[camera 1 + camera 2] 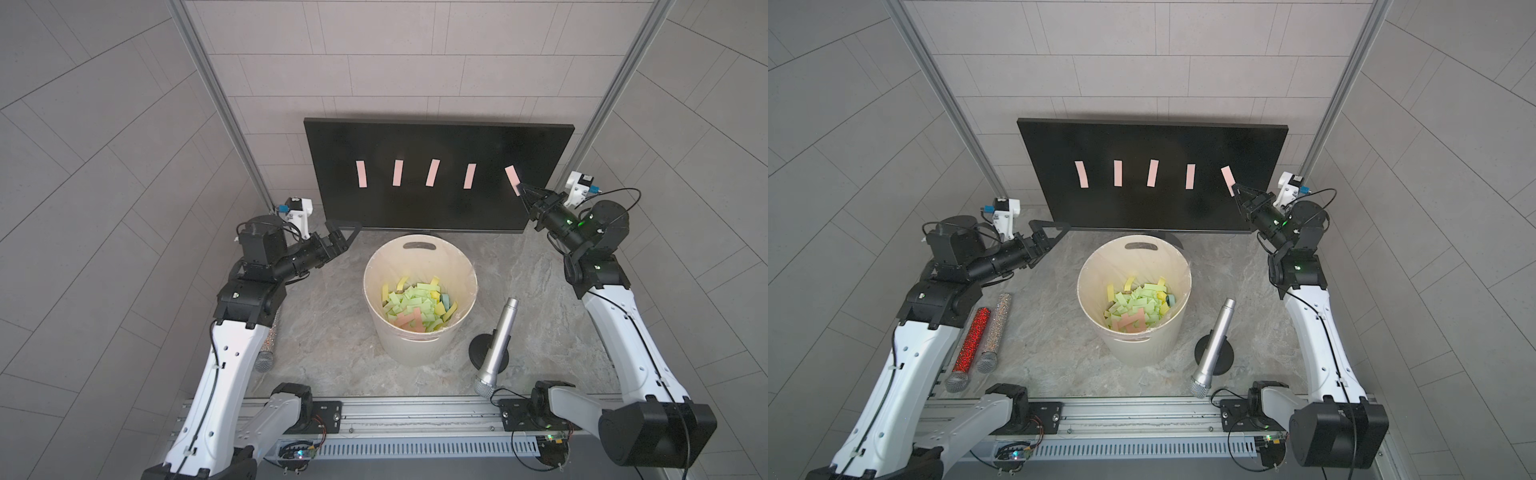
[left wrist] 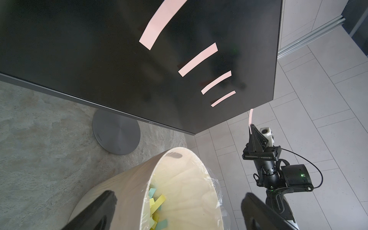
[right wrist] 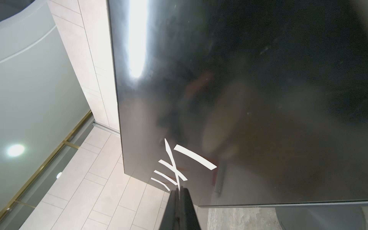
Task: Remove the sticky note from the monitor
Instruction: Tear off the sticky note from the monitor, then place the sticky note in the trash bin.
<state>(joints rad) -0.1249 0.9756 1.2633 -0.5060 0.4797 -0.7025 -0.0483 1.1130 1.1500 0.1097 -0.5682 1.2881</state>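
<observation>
Left wrist view: the right gripper (image 2: 252, 129) is clamped on the lower end of a narrow pale-pink paper sticky note (image 2: 250, 116) at the right end of the large flat black monitor (image 2: 99, 49). It would be best to draw it steadily outward from the glass with a firm pinch. The strip is tilted and bowed off the screen, and its upper end is free. The left gripper (image 1: 343, 230) gapes empty below the monitor's left corner.

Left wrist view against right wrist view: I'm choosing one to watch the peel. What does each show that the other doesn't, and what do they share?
Only the left wrist view shows the cream bucket and the whole right gripper from the side. Only the right wrist view shows a bright glare on the screen. Both show the monitor, four pink notes stuck to it, and a fifth sticky note pinched in the shut gripper.
</observation>
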